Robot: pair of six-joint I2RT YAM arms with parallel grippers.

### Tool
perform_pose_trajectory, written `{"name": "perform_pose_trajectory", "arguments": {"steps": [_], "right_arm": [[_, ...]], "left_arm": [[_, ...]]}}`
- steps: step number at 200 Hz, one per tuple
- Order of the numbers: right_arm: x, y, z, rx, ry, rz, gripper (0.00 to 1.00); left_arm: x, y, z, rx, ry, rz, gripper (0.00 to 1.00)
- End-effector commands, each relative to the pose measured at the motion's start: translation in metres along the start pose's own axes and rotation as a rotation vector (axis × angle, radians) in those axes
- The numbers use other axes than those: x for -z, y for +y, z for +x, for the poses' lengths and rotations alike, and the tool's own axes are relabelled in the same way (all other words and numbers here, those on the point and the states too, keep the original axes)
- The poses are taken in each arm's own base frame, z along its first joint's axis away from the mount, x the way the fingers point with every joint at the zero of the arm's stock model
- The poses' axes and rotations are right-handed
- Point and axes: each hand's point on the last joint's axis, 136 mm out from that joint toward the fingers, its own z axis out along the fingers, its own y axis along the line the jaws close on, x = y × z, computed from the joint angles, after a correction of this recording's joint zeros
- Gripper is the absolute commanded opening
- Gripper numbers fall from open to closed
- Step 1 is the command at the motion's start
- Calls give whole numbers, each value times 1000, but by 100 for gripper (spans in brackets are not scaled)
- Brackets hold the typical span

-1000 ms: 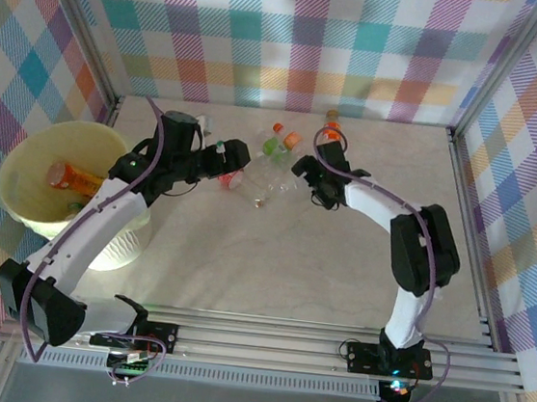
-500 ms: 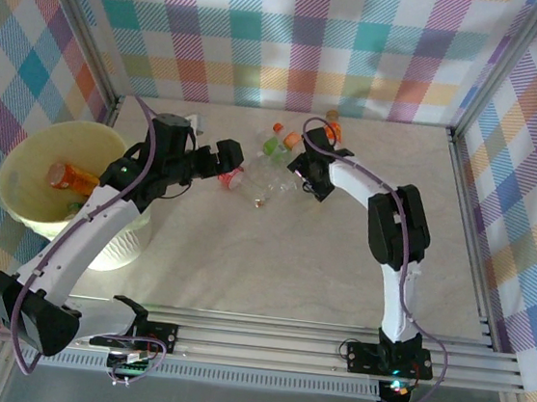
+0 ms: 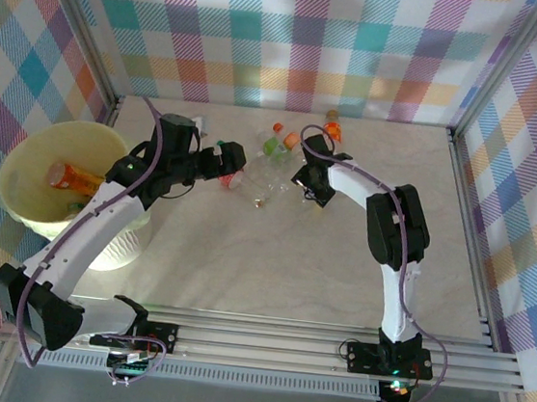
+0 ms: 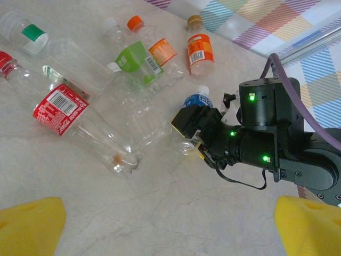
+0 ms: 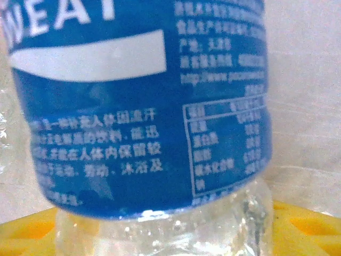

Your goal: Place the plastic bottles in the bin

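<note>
The bin (image 3: 23,156) stands at the left edge of the worktop (image 3: 271,260) with an orange bottle (image 3: 75,177) lying inside. Between the bin and a cluster of bottles (image 3: 264,170), the left gripper (image 4: 169,226) hangs over the worktop, its jaws spread wide and empty. The cluster lies toward the back: a red-label bottle (image 4: 59,109), a green-label bottle (image 4: 133,57), an orange-label bottle (image 4: 162,50) and a gold-cap bottle (image 4: 200,50). At the cluster's right side, the right gripper (image 4: 193,137) has a blue-label bottle (image 5: 138,106) between its jaws; whether they press on it I cannot tell.
</note>
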Motion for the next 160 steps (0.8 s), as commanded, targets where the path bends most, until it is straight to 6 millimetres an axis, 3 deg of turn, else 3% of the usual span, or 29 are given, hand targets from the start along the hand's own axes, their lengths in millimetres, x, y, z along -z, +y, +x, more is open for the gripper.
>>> {"name": "perform_pose_trajectory", "arguments": {"steps": [1, 24, 51, 75, 100, 160], "right_arm": [[4, 0, 1, 47, -10, -6, 69], [16, 3, 0, 84, -38, -56, 60], [44, 6, -4, 113, -113, -166, 48], [75, 8, -2, 188, -164, -272, 45], [105, 4, 5, 264, -215, -378, 34], [188, 0, 25, 417, -416, -717, 27]], "left_arm": [[-1, -4, 6, -1, 26, 20, 100], [-1, -8, 7, 9, 34, 39, 100], [-2, -20, 9, 6, 60, 100, 100], [-8, -25, 13, 11, 71, 138, 100], [-18, -28, 19, 37, 105, 165, 100], [-45, -63, 33, 6, 165, 259, 100]]}}
